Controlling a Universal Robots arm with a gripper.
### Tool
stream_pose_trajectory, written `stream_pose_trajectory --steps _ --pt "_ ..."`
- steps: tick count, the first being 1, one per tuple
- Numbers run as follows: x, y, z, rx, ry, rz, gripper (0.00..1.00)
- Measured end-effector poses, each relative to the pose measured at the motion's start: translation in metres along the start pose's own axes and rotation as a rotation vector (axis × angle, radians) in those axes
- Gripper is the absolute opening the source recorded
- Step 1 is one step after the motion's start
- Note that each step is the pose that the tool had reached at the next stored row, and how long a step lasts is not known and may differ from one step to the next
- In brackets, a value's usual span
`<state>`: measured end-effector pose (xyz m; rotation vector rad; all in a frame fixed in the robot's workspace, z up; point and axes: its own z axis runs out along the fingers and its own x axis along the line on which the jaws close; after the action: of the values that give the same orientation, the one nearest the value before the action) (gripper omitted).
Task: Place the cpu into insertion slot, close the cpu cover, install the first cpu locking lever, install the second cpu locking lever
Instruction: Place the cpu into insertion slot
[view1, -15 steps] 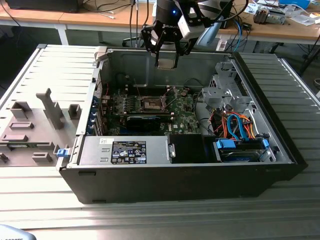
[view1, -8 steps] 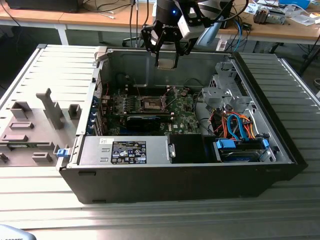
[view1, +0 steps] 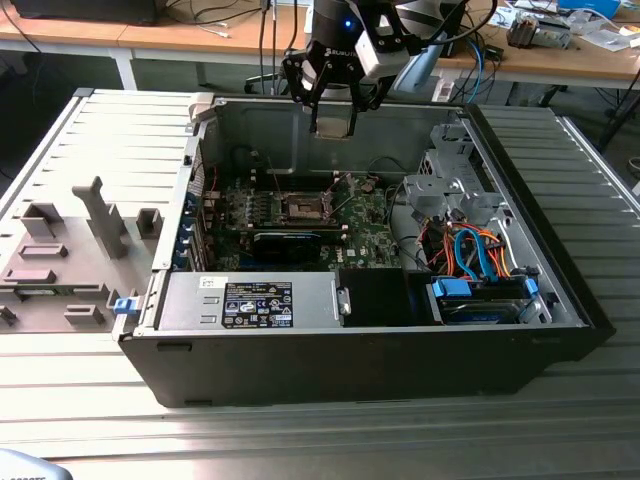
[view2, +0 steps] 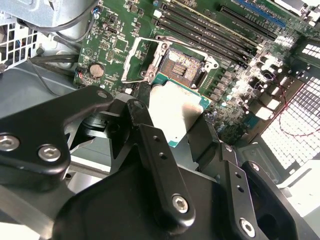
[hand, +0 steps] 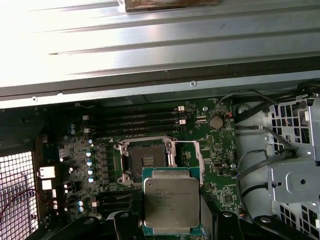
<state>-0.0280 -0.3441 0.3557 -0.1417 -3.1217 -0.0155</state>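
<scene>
gripper (hand: 172, 227) was closed partway on the cpu (hand: 171, 202), gripping its opposite edges, chip flat between the fingers, metal lid up, with the empty insertion slot (hand: 145, 160) below and just ahead of the fingertips, not touching.

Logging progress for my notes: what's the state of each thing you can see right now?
cpu: held in the gripper, above the board, not seated.
insertion slot: empty, uncovered.
cpu cover: raised open.
gripper: shut on the cpu.
</scene>
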Motion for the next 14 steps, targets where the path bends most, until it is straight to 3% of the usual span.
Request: stream_pose_trajectory --steps 14 --pt "0.0 0.0 0.0 -0.0001 -0.0001 0.008 0.55"
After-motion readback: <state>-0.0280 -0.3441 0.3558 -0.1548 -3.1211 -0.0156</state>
